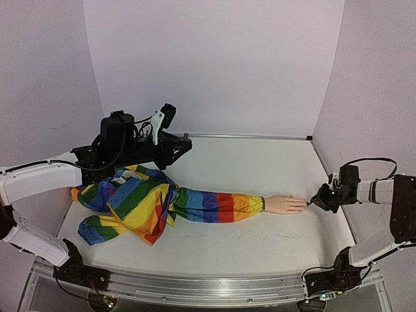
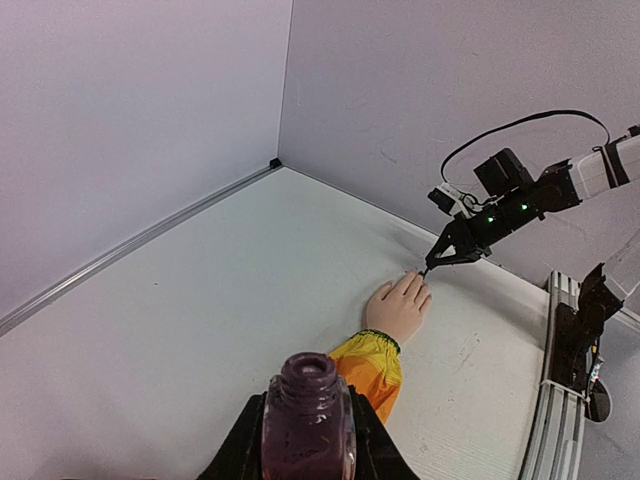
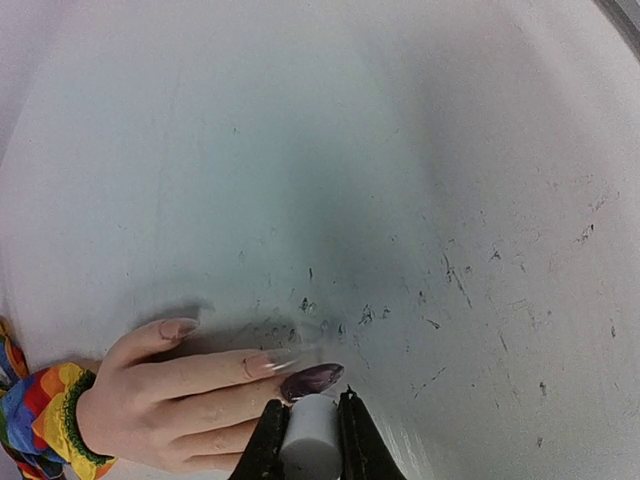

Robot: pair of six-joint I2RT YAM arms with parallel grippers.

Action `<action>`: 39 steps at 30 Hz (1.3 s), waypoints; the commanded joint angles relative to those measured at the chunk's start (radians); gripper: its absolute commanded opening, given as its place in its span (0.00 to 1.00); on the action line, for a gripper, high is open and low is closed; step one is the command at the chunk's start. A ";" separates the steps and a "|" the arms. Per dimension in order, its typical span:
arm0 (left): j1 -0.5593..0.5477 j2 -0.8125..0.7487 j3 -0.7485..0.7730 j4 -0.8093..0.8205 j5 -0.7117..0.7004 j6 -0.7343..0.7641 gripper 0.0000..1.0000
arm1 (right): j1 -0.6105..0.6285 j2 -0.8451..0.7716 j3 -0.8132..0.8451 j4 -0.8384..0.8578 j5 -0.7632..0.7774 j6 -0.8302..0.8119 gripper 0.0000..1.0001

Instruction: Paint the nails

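At the right edge of the table (image 1: 260, 162), the right gripper (image 1: 317, 199) is clenching a white brush handle (image 3: 308, 438); the bristles are hiding behind it. The nails (image 3: 312, 380), one dark and the others peach, are lying immediately left of it. The mannequin hand (image 1: 285, 205) is stretching left-to-right, fingertips pointing at this arm. Toward the far-left corner, the left gripper (image 1: 181, 143) is grasping the uncapped polish bottle (image 2: 308, 410).

the painted nail (image 3: 312, 380) looks glossy, the sleeve (image 1: 208, 205) cloth, the table (image 3: 450, 200) matt and scuffed.

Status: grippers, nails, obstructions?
Left gripper shut on open polish bottle. Right gripper shut on brush cap at mannequin hand fingertips. One nail dark, two bare. Nothing blocking.
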 commanded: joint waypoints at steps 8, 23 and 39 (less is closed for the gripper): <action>-0.006 -0.029 0.018 0.039 -0.011 0.006 0.00 | 0.005 -0.047 0.009 -0.023 0.102 0.020 0.00; -0.006 -0.026 0.018 0.039 -0.003 0.004 0.00 | 0.005 -0.061 0.001 -0.004 -0.003 -0.009 0.00; -0.006 -0.026 0.019 0.039 -0.005 0.003 0.00 | 0.007 -0.039 0.005 -0.004 0.066 0.008 0.00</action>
